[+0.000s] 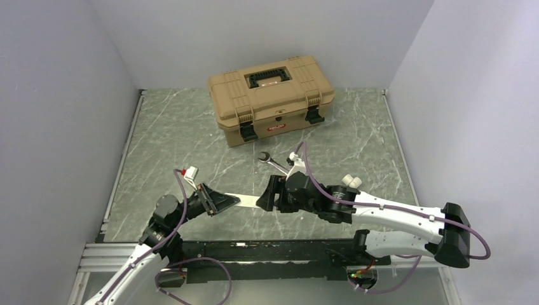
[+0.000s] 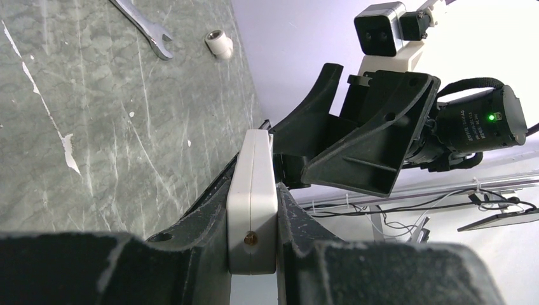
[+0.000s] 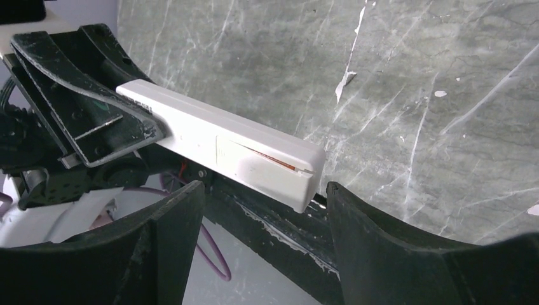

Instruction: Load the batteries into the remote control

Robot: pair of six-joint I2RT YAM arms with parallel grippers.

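The remote control (image 1: 249, 201) is a slim white bar held level well above the table near its front edge. My left gripper (image 1: 222, 202) is shut on one end of it; in the left wrist view the remote control (image 2: 252, 222) is pinched between both pads of that gripper (image 2: 253, 187). My right gripper (image 1: 268, 196) faces the free end. In the right wrist view its jaws (image 3: 264, 206) stand open on either side of the remote control's (image 3: 229, 143) tip, apart from it. A thin orange-brown slit (image 3: 273, 159) shows along the back cover. The batteries are out of view.
A tan toolbox (image 1: 270, 98), latched shut, stands at the back of the table. A steel wrench (image 1: 272, 161) (image 2: 143, 25) lies just behind the grippers. A small white pipe fitting (image 1: 351, 182) (image 2: 219, 44) lies to the right. Grey walls enclose three sides.
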